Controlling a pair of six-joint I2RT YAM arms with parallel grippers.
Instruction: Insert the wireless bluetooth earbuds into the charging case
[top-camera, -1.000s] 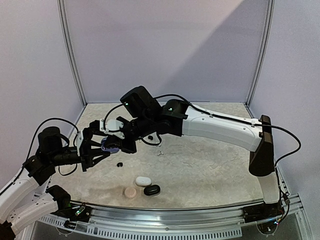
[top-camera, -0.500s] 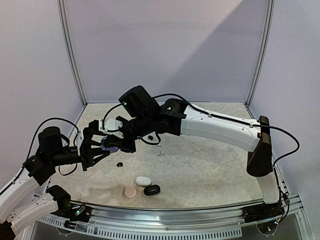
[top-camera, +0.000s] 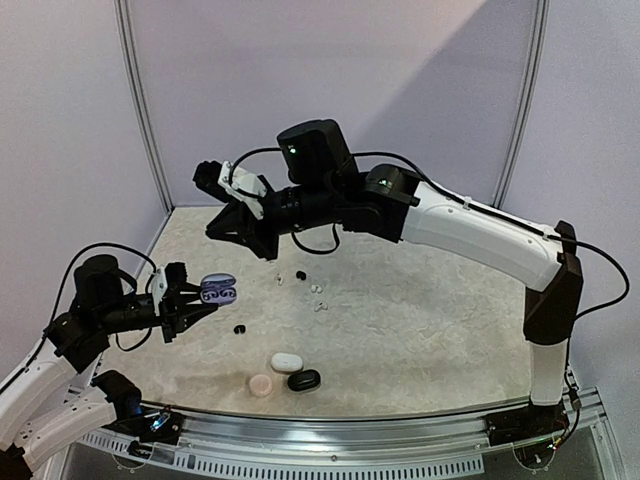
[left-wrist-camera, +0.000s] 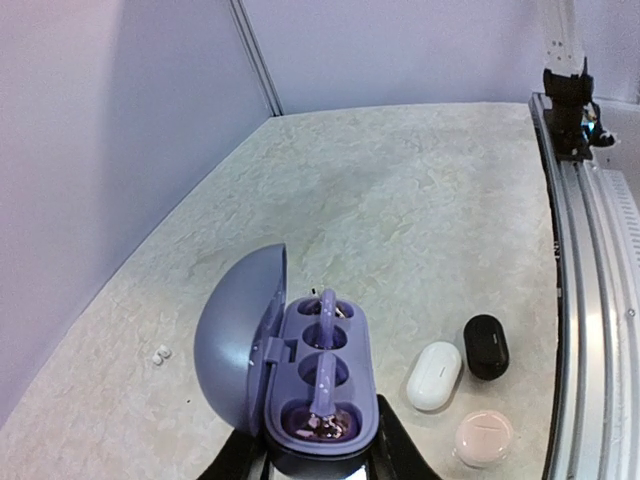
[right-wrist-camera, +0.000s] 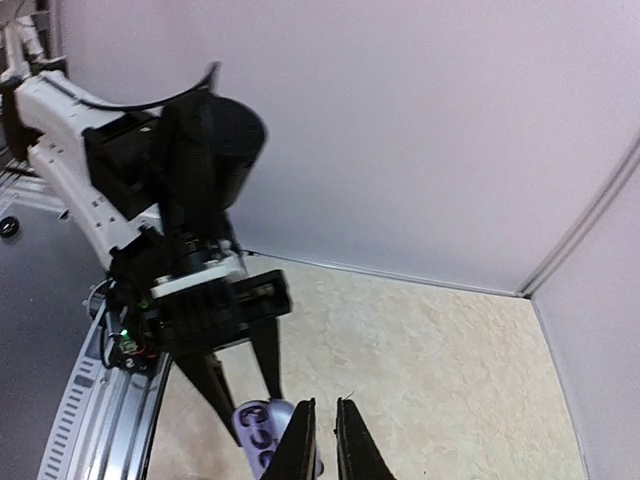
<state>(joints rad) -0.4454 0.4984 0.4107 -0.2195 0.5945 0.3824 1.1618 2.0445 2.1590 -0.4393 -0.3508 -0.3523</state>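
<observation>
Right claw lifted clear, left claw gripping open purple case

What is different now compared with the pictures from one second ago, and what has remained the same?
The right gripper has lifted up and away from the purple case; it is now high above the table, shut and empty. The left gripper keeps holding that case, lid open. The white case, black case and pink case have not moved.
</observation>
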